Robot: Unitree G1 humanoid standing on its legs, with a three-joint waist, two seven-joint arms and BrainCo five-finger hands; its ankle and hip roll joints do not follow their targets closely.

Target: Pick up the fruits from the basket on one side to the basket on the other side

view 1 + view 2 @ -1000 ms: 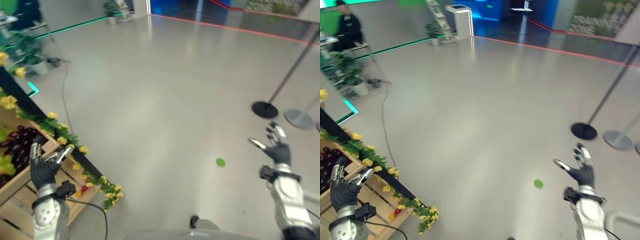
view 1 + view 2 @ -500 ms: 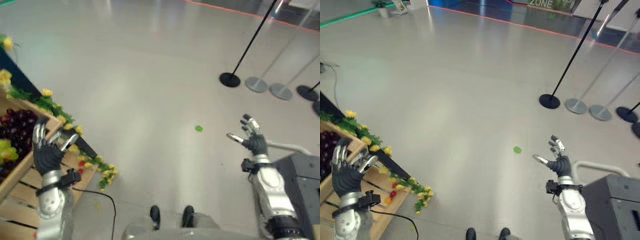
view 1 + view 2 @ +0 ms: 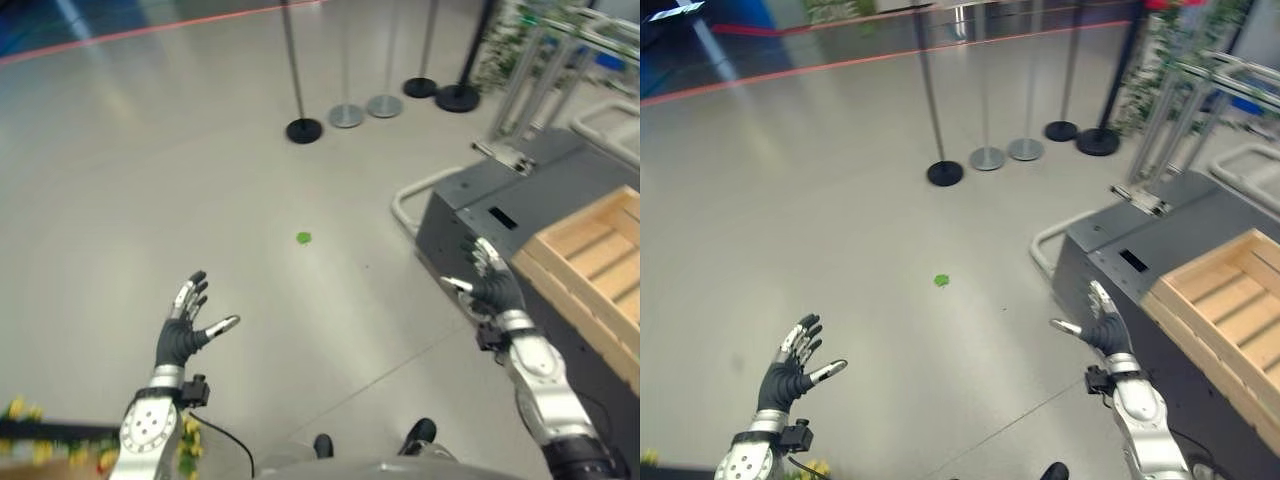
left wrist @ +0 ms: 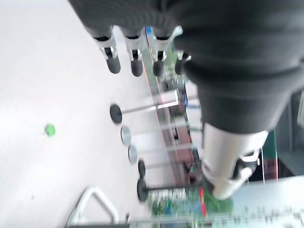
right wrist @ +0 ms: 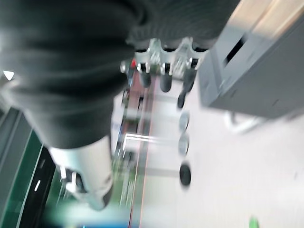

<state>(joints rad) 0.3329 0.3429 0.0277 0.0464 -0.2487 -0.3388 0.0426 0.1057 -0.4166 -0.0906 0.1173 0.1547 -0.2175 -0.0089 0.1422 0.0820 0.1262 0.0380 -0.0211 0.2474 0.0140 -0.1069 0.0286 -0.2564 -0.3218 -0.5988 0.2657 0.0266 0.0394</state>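
**Both hands spread and empty above the floor, wooden crate off to the right**

The left hand (image 3: 180, 338) is raised over the bare grey floor (image 3: 200, 180), its fingers (image 3: 798, 340) fanned wide and the thumb stuck out to the side; nothing lies in the palm. The right hand (image 3: 492, 286) is lifted too, fingers (image 3: 1100, 300) straight and splayed, thumb apart, holding nothing. Just past its fingertips stands a dark grey cabinet (image 3: 500, 195) with a white tubular rail (image 3: 410, 195) at its near corner. On top of the cabinet, to the right of the right hand and apart from it, sits a slatted wooden crate (image 3: 1230, 300); the part of its inside that shows holds no fruit.

Between the two hands and further out than the fingertips, a small green scrap (image 3: 303, 238) lies on the floor. Well beyond it stands a row of barrier posts on round bases (image 3: 304, 130), some black, some silver. By the left forearm, yellow flowers (image 3: 20, 410) edge the lower corner of the left eye view.
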